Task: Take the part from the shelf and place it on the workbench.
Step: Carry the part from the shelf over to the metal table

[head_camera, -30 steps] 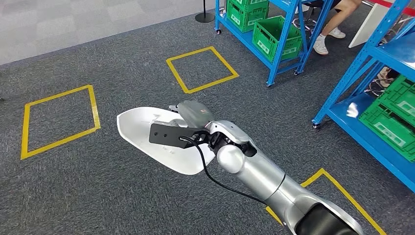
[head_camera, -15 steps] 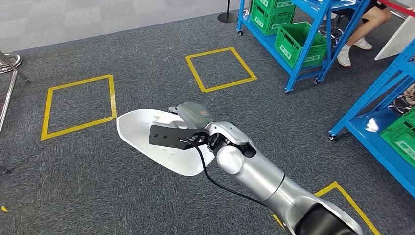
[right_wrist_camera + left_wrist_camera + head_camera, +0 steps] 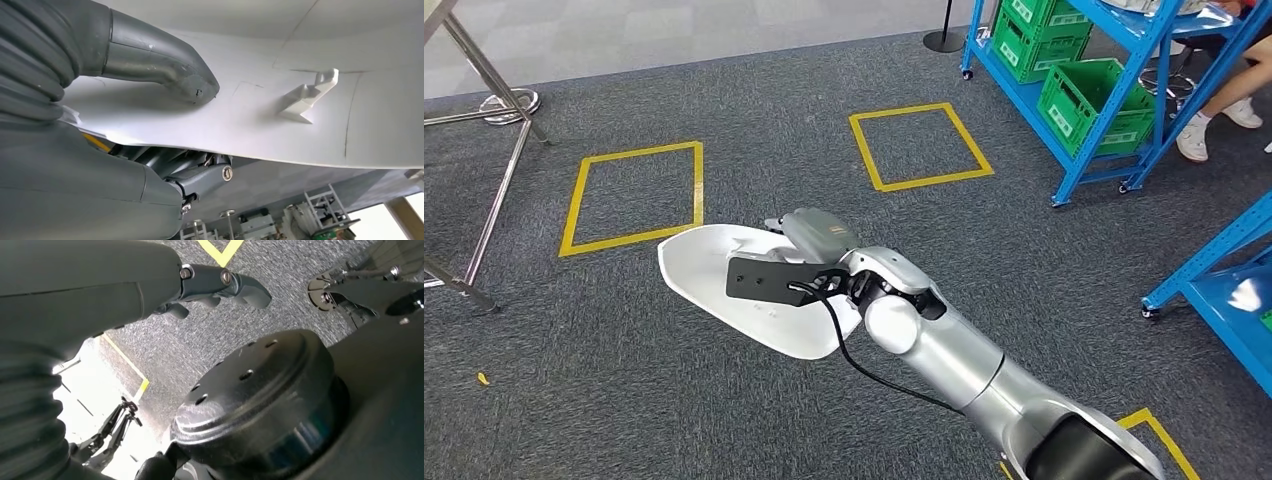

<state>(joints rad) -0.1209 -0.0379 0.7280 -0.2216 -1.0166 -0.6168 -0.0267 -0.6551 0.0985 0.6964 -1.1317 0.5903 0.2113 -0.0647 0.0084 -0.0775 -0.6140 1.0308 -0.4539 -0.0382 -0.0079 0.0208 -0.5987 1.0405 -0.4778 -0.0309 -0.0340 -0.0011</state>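
Note:
The part is a wide white moulded shell, held level above the grey carpet in the head view. My right hand grips its far edge, with a black wrist bracket lying over it. Seen from the right wrist, the thumb presses on the part's white face while darker fingers clamp it from the other side. A small white clip stands up from that face. My left hand hangs over the carpet, fingers slightly bent, holding nothing.
Blue shelving with green crates stands at the back right, another blue shelf at the right edge. A seated person's leg and shoe show behind it. Metal frame legs stand at the left. Yellow tape squares mark the carpet.
The whole view has swung left: shelves and tape squares slid rightward and metal frame legs came in at the left. The right hand still holds the part the same way.

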